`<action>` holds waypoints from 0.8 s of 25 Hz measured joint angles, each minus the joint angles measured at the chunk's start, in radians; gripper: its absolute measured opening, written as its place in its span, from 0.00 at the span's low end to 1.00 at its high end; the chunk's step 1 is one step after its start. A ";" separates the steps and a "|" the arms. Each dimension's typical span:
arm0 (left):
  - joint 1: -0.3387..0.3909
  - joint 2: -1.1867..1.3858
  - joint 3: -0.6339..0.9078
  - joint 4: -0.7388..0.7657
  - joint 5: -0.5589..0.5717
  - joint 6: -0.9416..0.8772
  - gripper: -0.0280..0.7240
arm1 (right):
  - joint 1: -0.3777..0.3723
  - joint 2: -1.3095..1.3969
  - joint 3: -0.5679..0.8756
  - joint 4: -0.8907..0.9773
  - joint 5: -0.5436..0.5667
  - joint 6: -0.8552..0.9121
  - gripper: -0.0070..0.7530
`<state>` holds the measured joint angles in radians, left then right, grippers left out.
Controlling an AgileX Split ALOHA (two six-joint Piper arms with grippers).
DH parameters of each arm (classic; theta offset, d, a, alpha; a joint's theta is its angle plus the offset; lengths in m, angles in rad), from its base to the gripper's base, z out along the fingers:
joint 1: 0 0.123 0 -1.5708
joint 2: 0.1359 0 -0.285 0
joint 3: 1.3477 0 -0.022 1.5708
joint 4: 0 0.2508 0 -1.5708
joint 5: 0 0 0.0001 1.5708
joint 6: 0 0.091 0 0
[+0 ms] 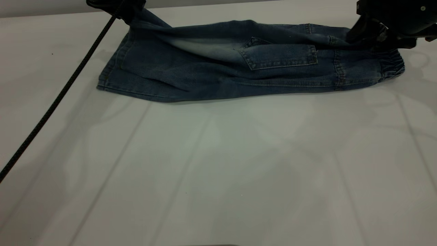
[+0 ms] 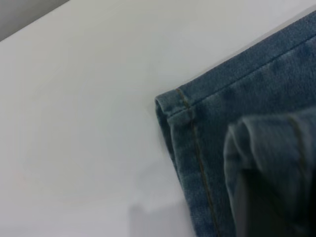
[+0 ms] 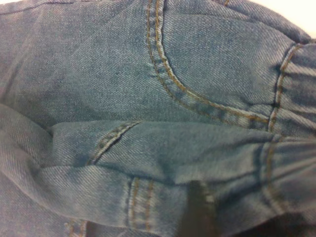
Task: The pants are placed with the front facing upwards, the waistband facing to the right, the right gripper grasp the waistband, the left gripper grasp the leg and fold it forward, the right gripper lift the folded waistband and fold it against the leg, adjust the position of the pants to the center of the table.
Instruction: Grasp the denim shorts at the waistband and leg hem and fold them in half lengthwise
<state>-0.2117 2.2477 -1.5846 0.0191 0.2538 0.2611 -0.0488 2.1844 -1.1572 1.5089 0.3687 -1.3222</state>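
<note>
Fingers: the left gripper (image 1: 117, 8) pinches a raised corner of the leg at the far left; the right gripper (image 1: 370, 36) is at the waistband (image 1: 392, 65), but whether its fingers are closed on the cloth I cannot tell from where I stand.
Pants: the pants (image 1: 239, 68) lie folded lengthwise on the far half of the desk (image 1: 218, 171), back pocket (image 1: 280, 56) up, waistband to the right.
Step in hand: by my reckoning the lengthwise fold is being laid down; both ends should travel together so the top layer lands square on the lower hem (image 2: 185, 106).
Care: keep the cloth taut between the ends to avoid the ridge near the raised corner.
Room: wide bare desk in front; far edge close behind the left gripper, whose cable (image 1: 54, 102) crosses the left side.
</note>
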 joint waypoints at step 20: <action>0.000 -0.058 -0.158 0.043 0.475 -0.004 0.70 | -0.040 -0.233 0.004 -0.356 0.393 0.479 0.82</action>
<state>-0.2117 2.1900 -1.7423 0.0626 0.7284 0.2569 -0.0887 1.9509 -1.1528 1.1526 0.7620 -0.8434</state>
